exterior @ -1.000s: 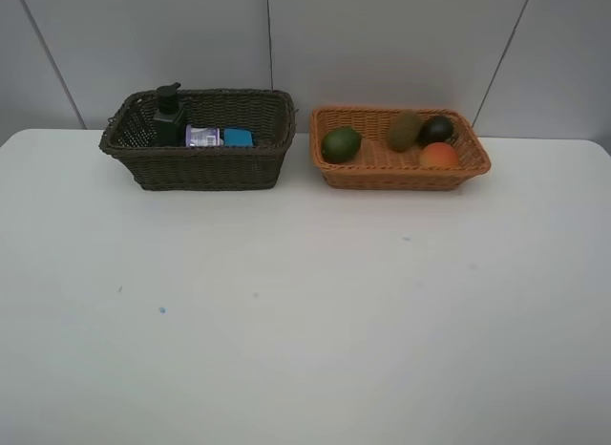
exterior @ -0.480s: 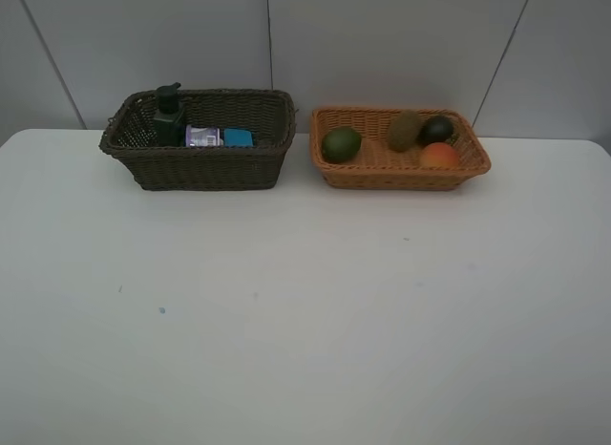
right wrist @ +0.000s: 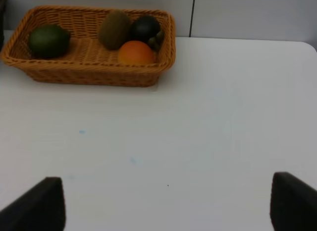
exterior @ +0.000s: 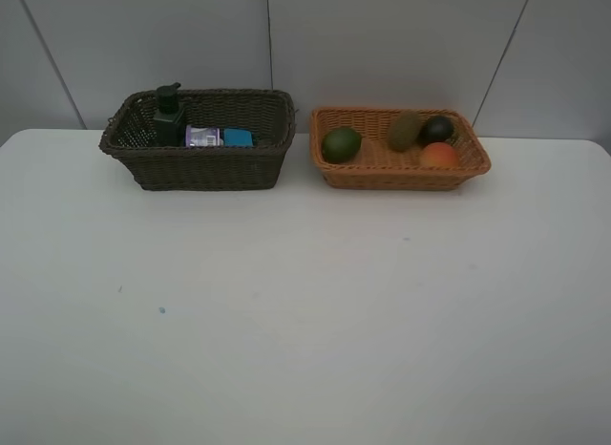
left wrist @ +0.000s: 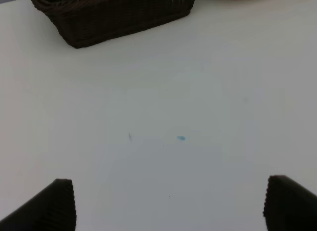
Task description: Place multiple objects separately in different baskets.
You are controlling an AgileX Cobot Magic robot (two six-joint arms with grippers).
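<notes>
You've got even, soft overhead light, no glare on the desk [exterior: 305, 311]. Shadows are faint, just thin ones under the baskets. The exterior high view is slightly soft and low-contrast. In both wrist views, the fingers [left wrist: 54, 206] are dark, blurred and out of focus.

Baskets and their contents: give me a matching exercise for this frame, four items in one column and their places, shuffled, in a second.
Items:
1. round green lime
2. dark green pump bottle
3. orange-red peach
4. blue eraser

Places:
A. left end of the dark brown woven basket
B. front right of the light orange woven basket
C. left end of the light orange basket, apart from the other fruit
D. dark brown basket, right of the purple-lidded tub

Pairs: 1-C, 2-A, 3-B, 4-D
</notes>
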